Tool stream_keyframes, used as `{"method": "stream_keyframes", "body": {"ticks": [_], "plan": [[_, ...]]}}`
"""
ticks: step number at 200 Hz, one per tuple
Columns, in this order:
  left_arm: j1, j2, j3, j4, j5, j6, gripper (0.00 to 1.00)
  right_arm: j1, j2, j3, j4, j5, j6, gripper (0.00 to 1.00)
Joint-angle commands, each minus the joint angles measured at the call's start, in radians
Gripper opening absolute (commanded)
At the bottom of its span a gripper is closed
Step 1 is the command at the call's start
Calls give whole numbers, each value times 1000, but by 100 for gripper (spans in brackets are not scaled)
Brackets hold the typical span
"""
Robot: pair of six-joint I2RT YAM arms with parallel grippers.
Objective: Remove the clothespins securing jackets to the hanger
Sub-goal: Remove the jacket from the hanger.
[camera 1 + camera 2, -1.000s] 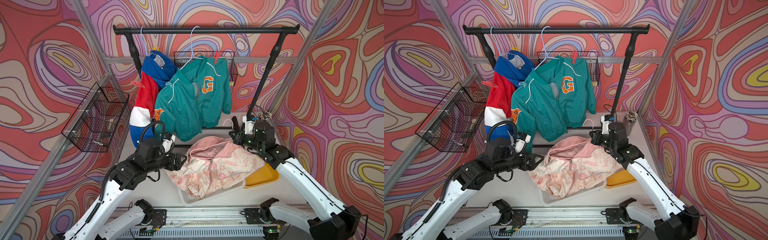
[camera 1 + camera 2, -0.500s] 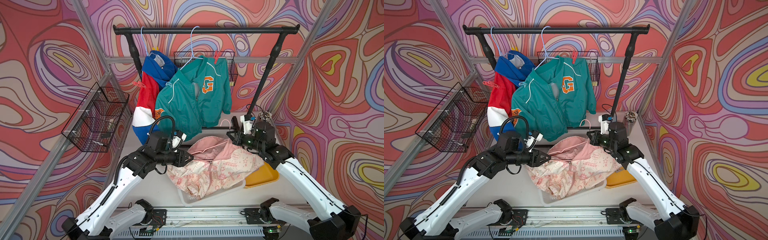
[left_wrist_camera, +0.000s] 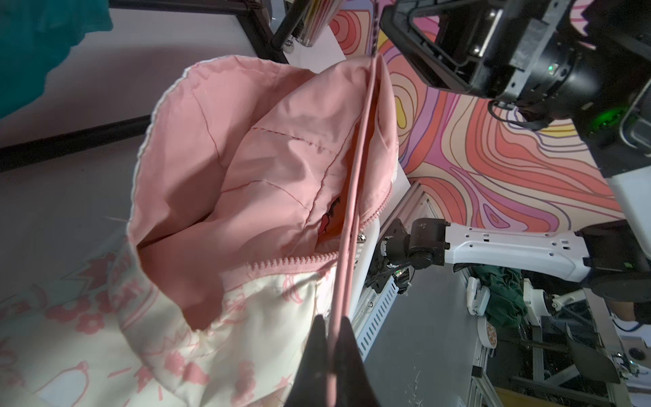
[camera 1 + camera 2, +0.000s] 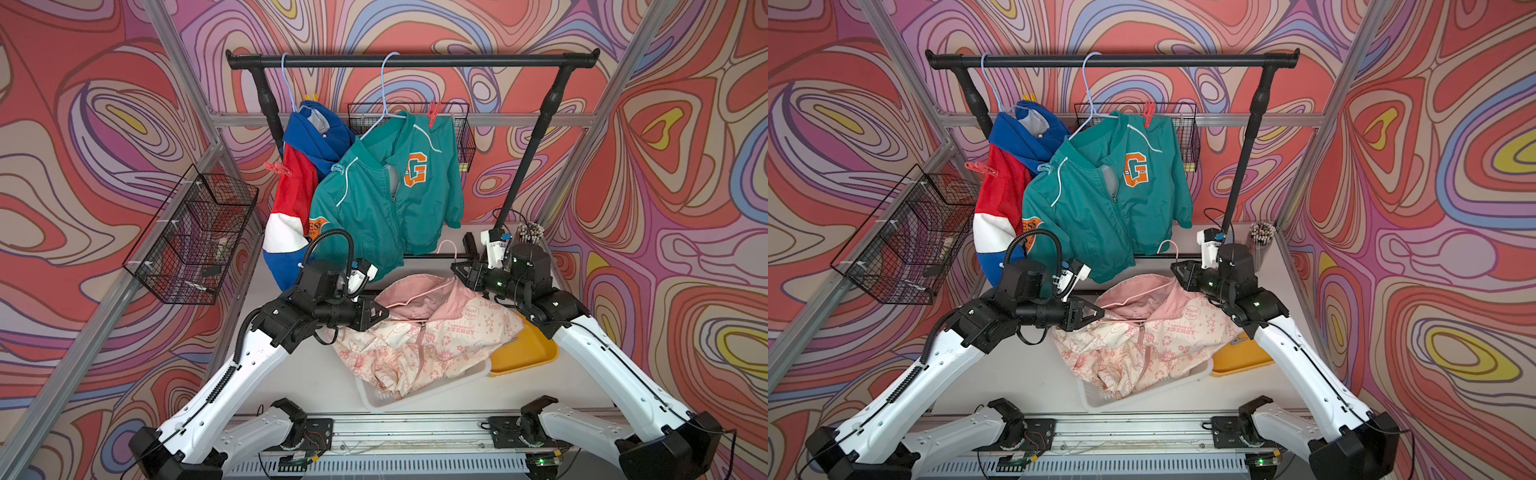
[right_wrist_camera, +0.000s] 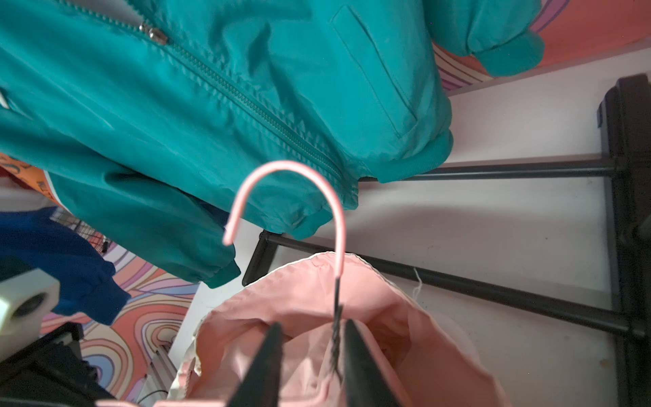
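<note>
Left gripper (image 3: 333, 321) clamps pink hanger (image 3: 355, 176) by one arm, right gripper (image 5: 313, 325) jaws stand apart round its neck, red clothespin (image 4: 433, 111) sits on teal jacket (image 4: 374, 208) at 12 o'clock; lone end pinch may let hanger twist out.

Both top views are bright with even overhead light and sharp throughout; soft shadows on the counter (image 4: 316, 374) under the arms, wide-angle stretch toward the corners. Left wrist view is dimmer: left hand (image 3: 333, 319) is a dark blurred silhouette, the pink hanger (image 3: 356, 176) is soft close to it, and the pink jacket (image 3: 267, 141) lining ahead is lit and crisp. Right wrist view: right hand (image 5: 313, 326) dark and out of focus, teal jacket (image 5: 211, 88) beyond it slightly soft.
</note>
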Motion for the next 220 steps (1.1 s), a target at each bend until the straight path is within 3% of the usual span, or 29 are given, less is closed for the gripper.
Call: {"method": "stream_keyframes", "body": {"ticks": [1,29,62,92,116,139,187,220], "plan": [[8,-59,30,-70,-76,1,0,3,-40,23,-27,58,1,60],[13,-119,44,-166,-134,12,0,0,-57,68,-109,157,27,79],[17,-200,95,-271,-198,27,0,-45,-65,116,-278,260,37,92],[17,-240,221,-412,-339,62,0,-188,-109,21,-347,188,79,98],[17,-257,332,-493,-435,83,0,-324,-164,-83,-386,104,88,98],[17,-272,410,-522,-435,95,0,-409,-200,-202,-399,-5,111,98],[16,-278,443,-515,-397,111,0,-414,-328,-328,-462,7,176,96],[17,-277,443,-485,-375,113,0,-413,-334,-425,-415,-55,224,95]]}}
